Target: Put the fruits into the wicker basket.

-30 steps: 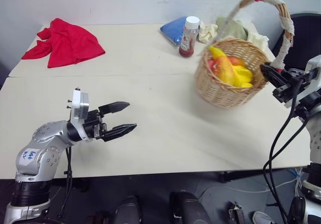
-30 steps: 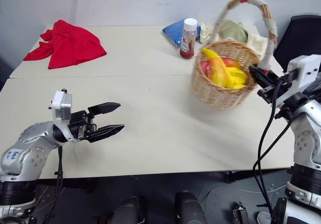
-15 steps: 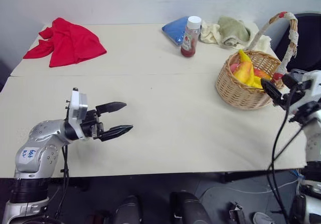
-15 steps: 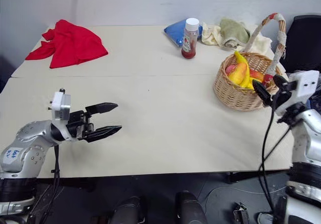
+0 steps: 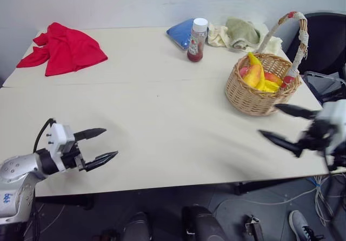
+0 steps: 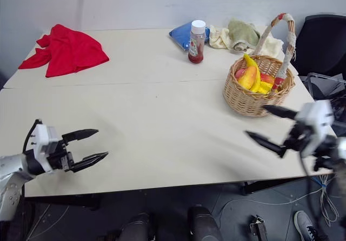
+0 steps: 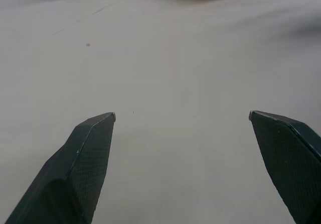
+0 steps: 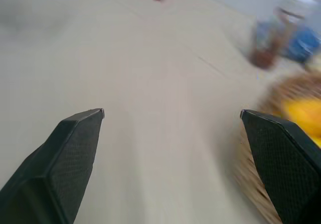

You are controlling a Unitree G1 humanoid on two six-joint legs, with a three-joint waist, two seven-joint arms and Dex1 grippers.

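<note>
Beige table [image 5: 162, 122] carries the wicker basket [image 5: 254, 95] — fruits [image 5: 259, 78] inside; both grippers — left [image 5: 102, 145], right [image 5: 285, 126] — spread, empty.

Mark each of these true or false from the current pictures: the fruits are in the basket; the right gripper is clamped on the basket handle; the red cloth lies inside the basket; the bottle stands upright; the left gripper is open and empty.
1. The fruits are in the wicker basket. True.
2. The right gripper is clamped on the basket handle. False: its fingers are spread wide, apart from the basket, holding nothing.
3. The red cloth lies inside the basket. False: it lies on the table at the far left.
4. The bottle stands upright. True.
5. The left gripper is open and empty. True.
</note>
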